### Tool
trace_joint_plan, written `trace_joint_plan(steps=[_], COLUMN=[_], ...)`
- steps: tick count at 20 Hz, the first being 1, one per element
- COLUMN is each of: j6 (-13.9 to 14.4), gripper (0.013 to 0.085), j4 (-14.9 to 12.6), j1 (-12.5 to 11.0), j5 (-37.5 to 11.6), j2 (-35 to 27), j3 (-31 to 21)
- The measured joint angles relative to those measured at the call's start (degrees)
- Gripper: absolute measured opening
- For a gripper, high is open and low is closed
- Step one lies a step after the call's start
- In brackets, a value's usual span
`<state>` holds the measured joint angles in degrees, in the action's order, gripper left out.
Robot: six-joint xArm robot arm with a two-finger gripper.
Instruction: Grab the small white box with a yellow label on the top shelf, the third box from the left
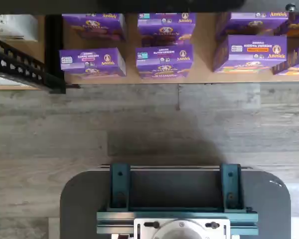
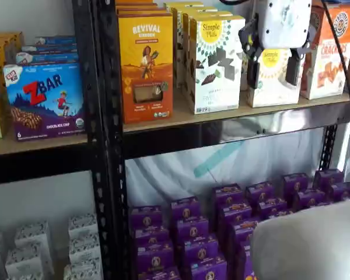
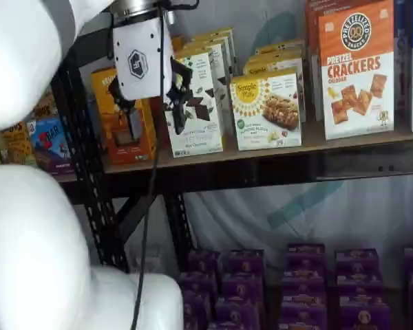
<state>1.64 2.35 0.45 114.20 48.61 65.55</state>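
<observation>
White arm fills the foreground. End effector [image 2: 274, 71], fingers spread and empty, hangs in front of the white box [image 2: 273, 81] on the top shelf [image 2: 181, 119]. Best advance straight in, fingers straddling its sides.

Mock shop aisle: black metal racking [image 2: 99, 146], wooden shelves, rows of boxed groceries [image 2: 192, 239], wood-look floor [image 1: 139, 129].

Grey wood-plank floor [image 1: 139, 124] is lying in front of the shelving. Black perforated uprights [image 2: 105, 146] are carrying the tan boards. A pale sheet [image 2: 221, 163] with a teal strip [image 2: 219, 158] is hanging behind the lower level. A white wall [image 2: 35, 17] is showing at the far side.
</observation>
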Motion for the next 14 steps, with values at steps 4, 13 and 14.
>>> trace_joint_plan(steps=[4, 13, 14], j6=[-1.91, -1.94, -2.45], gripper=[0.085, 0.085, 0.085], j4=[4.28, 1.47, 1.29], j1=[-3.76, -2.45, -2.9], j5=[0.43, -1.91, -2.53], j2=[-0.15, -0.01, -0.07], j3=[0.08, -0.53, -0.6])
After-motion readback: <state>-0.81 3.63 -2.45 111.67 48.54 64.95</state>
